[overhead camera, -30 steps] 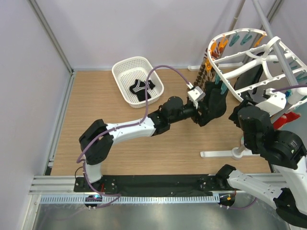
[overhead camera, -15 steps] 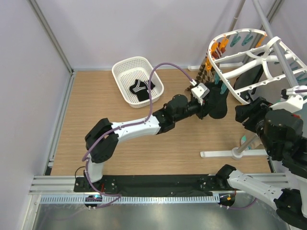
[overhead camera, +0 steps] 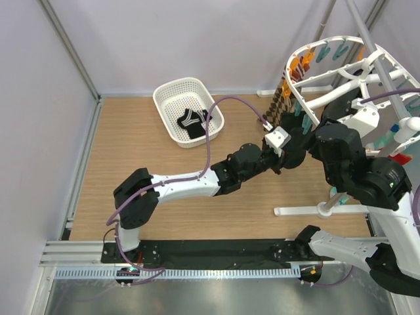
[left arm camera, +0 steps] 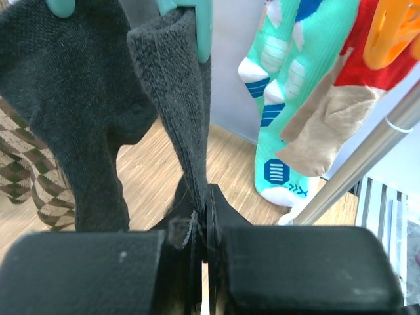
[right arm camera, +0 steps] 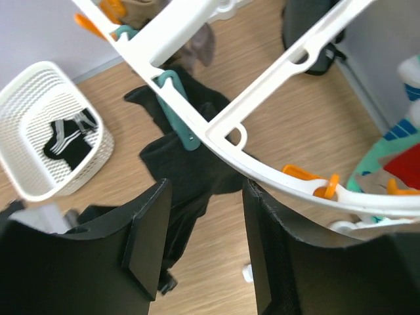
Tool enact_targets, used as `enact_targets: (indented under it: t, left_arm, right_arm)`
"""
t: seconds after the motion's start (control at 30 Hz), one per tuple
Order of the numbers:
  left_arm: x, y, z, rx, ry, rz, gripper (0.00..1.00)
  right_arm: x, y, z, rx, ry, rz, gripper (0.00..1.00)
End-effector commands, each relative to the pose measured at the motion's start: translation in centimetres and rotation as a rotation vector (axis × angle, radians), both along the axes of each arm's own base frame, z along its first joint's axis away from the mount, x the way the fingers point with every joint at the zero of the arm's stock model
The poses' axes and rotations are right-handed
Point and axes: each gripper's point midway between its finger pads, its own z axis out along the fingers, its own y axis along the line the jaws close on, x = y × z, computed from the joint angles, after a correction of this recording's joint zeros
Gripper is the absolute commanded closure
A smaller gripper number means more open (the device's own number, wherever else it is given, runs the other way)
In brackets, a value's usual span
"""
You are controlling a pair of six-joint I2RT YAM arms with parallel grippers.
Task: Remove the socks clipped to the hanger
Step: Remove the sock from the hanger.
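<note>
Socks on the hanger: the dark grey sock (left arm camera: 174, 98) in hand hangs straight above the left claw (left arm camera: 200, 223), its top pinched in a teal peg (left arm camera: 197, 26) and its lower end clamped between the claw's jaws, which are pressed together on the fabric. A second dark sock (left arm camera: 72, 105) hangs just to the left of the claw from its own peg, with a brown-and-cream diamond-checked sock (left arm camera: 26, 177) further left. To the claw's right, and apart from it, hang a teal sock with white marks (left arm camera: 289, 98), a beige sock (left arm camera: 321, 138) and a red sock (left arm camera: 367, 72) under an orange peg (left arm camera: 394, 33). The right claw (right arm camera: 203, 230) hovers over the rim of the white hanger (right arm camera: 220, 147), jaws apart and holding nothing. A white perforated basket (right arm camera: 26, 111), lying beyond the right claw's left finger, contains a black sock with white stripes (right arm camera: 69, 141). The step appears to be drawing the clamped sock out of its peg. A steady pull downward, in line with the sock's hang, would likely slip it free. A sideways tug risks swinging the hanger or dragging the neighbouring dark sock. The grip sits close to the sock's edge, so it should be kept firm. Steadying the rim with the right claw could help.
</note>
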Motion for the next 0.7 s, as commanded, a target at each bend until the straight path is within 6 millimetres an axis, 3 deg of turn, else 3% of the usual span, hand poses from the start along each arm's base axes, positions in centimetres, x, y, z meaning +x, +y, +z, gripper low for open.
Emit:
enact_targets:
  t: [0.0,0.17,0.33,0.47,0.67]
  left_arm:
    - [-0.7,1.4,5.9,-0.121,-0.086,0.047,1.0]
    - [-1.8,1.1,6.2,-0.124,-0.103,0.037,1.0]
    - [-1.9,0.7,6.0,-0.105,-0.125,0.09,1.0]
    - [-2.3,0.3,6.2,-0.089,-0.145,0.124,1.0]
    - [-2.0,0.4,6.1,-0.076,-0.153,0.177,1.0]
  right_arm:
    - [-0.8,-3.8,0.7,-0.031,-0.06,-0.195,0.46]
    - [-1.6,-4.4,0.8,-0.023,-0.057,-0.202,0.47]
    - [-0.7,-0.8,1.8,0.076,-0.124,0.007,0.46]
    - [1.0,1.5,0.9,0.038,-0.046,0.05,0.44]
    - [1.6,1.0,1.5,0.041,-0.063,-0.016,0.44]
